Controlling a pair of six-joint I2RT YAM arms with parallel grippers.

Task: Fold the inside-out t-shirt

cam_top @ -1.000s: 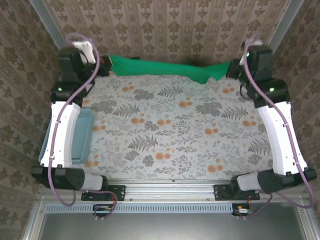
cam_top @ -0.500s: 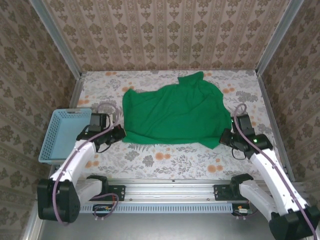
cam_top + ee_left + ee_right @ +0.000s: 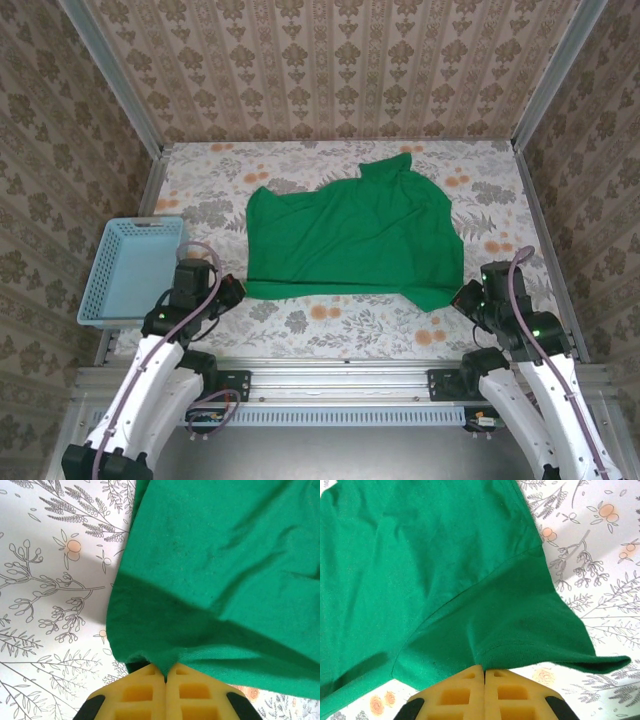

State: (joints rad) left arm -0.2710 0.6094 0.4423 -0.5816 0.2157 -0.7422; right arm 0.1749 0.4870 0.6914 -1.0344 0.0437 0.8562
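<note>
**Arms retracted with inside-out t-shirt clamped**

Both arms have drawn back toward the near edge of the table, pulling the hem nearer. Left end effector: closed, pinching the near-left hem corner. Right end effector: closed, pinching the near-right hem. The t-shirt lies spread across the table centre.

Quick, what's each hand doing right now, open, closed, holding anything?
Left hand: closed, pinching the near left edge of the green t-shirt.
Right hand: closed, pinching the shirt's near right corner.
</note>
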